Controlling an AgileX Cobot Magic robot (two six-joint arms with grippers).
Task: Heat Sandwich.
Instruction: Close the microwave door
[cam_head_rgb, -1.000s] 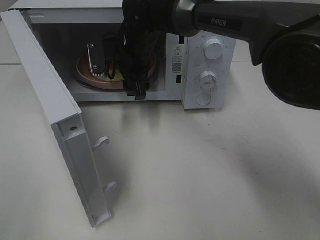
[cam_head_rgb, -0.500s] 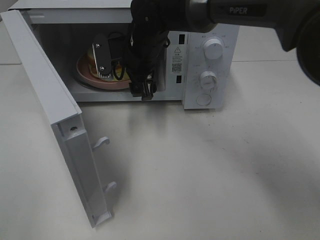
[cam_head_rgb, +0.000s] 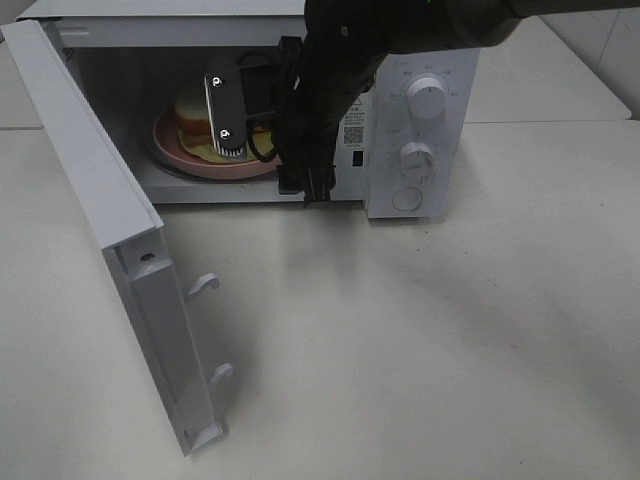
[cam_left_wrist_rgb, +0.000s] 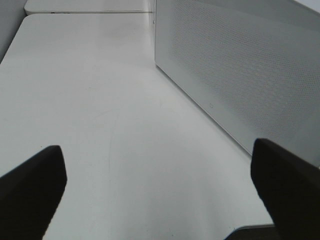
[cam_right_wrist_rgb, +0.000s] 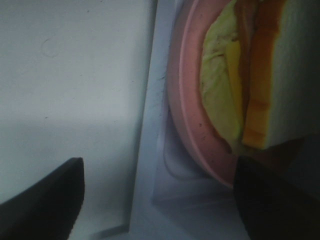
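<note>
The sandwich (cam_head_rgb: 192, 112) lies on a round pink plate (cam_head_rgb: 172, 150) inside the open microwave (cam_head_rgb: 440, 60). In the right wrist view the sandwich (cam_right_wrist_rgb: 272, 75) shows pale bread, a golden crust and yellow-green filling, resting on the plate (cam_right_wrist_rgb: 181, 105). My right gripper (cam_head_rgb: 242, 122) hangs in the microwave's mouth, just right of the sandwich, open and holding nothing. Its dark fingertips frame the plate's edge, with the right gripper (cam_right_wrist_rgb: 160, 200) apart from the food. My left gripper (cam_left_wrist_rgb: 160, 192) is open over bare table and does not appear in the high view.
The microwave door (cam_head_rgb: 110, 230) swings far out to the left toward the table's front, latch hooks (cam_head_rgb: 203, 285) sticking out. Two knobs (cam_head_rgb: 428, 98) and a button (cam_head_rgb: 407, 199) sit on the right panel. A perforated white panel (cam_left_wrist_rgb: 240, 65) stands beside the left gripper.
My right arm has drawn back to the right, uncovering the sandwich, which stays on the plate. The left gripper is unchanged.
</note>
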